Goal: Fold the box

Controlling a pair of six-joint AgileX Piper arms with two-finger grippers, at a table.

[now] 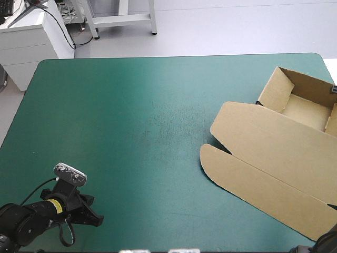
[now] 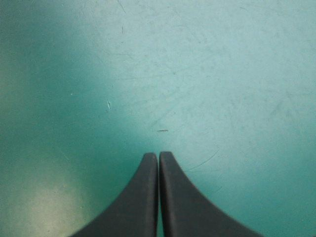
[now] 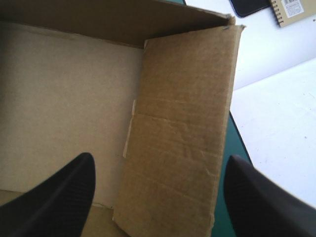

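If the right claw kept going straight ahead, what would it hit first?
Probably the raised side wall of the box, between the fingers of the open right gripper; depth is unclear.

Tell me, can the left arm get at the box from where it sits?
Probably not easily: the left gripper rests shut at the near left corner, the box far right. Only bare teal-green cover lies between.

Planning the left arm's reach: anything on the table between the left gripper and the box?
Nothing visible. The left gripper, shut, sits over the near left corner of the teal-green cover. The box lies at the right edge. In the high view only bare cover lies between them.
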